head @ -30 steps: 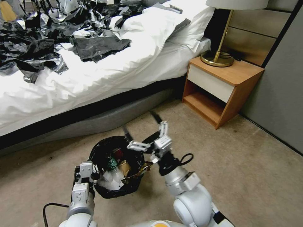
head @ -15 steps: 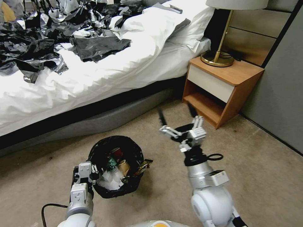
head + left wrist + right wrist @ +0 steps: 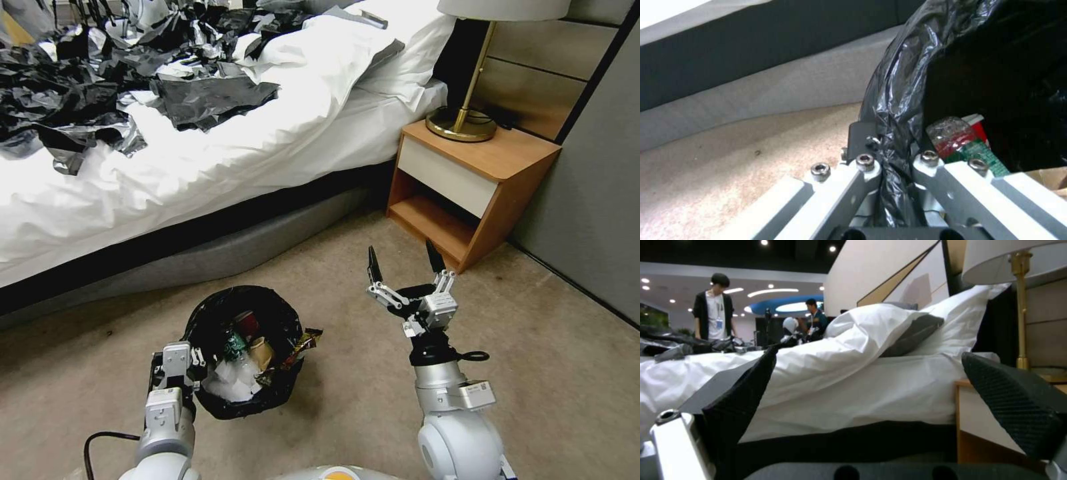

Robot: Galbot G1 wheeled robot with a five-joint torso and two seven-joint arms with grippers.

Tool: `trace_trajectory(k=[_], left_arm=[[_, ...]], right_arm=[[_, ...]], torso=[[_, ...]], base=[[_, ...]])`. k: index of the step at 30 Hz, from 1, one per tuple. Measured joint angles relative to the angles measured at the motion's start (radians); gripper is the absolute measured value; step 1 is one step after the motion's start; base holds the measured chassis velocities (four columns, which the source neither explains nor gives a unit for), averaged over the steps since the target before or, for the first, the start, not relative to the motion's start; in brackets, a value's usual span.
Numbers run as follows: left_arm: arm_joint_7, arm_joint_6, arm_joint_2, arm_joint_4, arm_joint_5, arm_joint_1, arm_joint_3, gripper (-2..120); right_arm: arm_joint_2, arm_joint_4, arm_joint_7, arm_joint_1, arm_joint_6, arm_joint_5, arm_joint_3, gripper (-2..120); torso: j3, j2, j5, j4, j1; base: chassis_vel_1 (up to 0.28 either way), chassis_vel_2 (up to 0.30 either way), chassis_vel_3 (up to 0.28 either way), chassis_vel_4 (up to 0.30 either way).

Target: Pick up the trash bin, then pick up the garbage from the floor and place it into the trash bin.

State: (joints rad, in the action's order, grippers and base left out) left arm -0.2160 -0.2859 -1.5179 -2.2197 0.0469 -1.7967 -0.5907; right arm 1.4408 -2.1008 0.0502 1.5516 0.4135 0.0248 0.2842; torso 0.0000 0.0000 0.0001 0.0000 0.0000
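Note:
The trash bin [image 3: 243, 393], lined with a crinkly black bag, hangs low over the floor [image 3: 553, 373] at lower left. My left gripper [image 3: 175, 365] is shut on its near-left rim; in the left wrist view the left gripper [image 3: 889, 150] pinches the black liner [image 3: 898, 100]. Garbage lies inside the bin: white tissue [image 3: 230, 383], tan paper [image 3: 262, 351], a red-and-green packet [image 3: 967, 145]. A shiny wrapper [image 3: 303, 341] droops over the right rim. My right gripper [image 3: 403, 259] is open and empty, raised to the right of the bin, and the right gripper [image 3: 876, 390] faces the bed.
The bed [image 3: 220, 160], strewn with black plastic bags [image 3: 100, 87], runs across the back. A wooden nightstand [image 3: 467, 190] with a brass lamp [image 3: 461, 123] stands just beyond the right gripper. A grey wall panel [image 3: 593, 200] closes the right side. A black cable [image 3: 107, 440] trails beside the left arm.
My right arm has swung from over the bin's rim to the right and away from it, fingers still open. The left gripper keeps its hold on the bin.

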Motion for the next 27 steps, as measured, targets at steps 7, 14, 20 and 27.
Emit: trace_trajectory(k=[7,14,20,27], left_arm=[[0.000,-0.014,0.000,-0.005,-0.020,-0.001,0.003,1],[-0.014,-0.075,0.006,-0.032,-0.107,-0.011,0.008,1],[-0.033,-0.137,0.008,-0.046,-0.182,-0.015,0.011,1],[-0.049,-0.184,0.009,-0.050,-0.218,-0.016,0.010,1]], right_arm=[[0.003,0.010,0.002,-0.003,0.000,0.001,0.004,100],[0.001,0.031,0.003,-0.018,-0.004,0.007,0.031,100],[0.000,0.043,0.003,-0.021,-0.004,0.014,0.055,100],[-0.002,0.054,0.003,-0.024,-0.004,0.020,0.074,100]], torso=[[0.000,0.000,-0.0001,-0.0001,0.000],[0.000,0.000,0.0000,0.0002,0.000],[0.000,0.000,-0.0001,0.0000,0.000],[0.000,0.000,0.0000,0.0000,0.000]], base=[[0.041,0.044,0.043,0.047],[0.096,0.092,0.084,0.085],[0.106,0.111,0.105,0.096],[0.129,0.128,0.132,0.127]])
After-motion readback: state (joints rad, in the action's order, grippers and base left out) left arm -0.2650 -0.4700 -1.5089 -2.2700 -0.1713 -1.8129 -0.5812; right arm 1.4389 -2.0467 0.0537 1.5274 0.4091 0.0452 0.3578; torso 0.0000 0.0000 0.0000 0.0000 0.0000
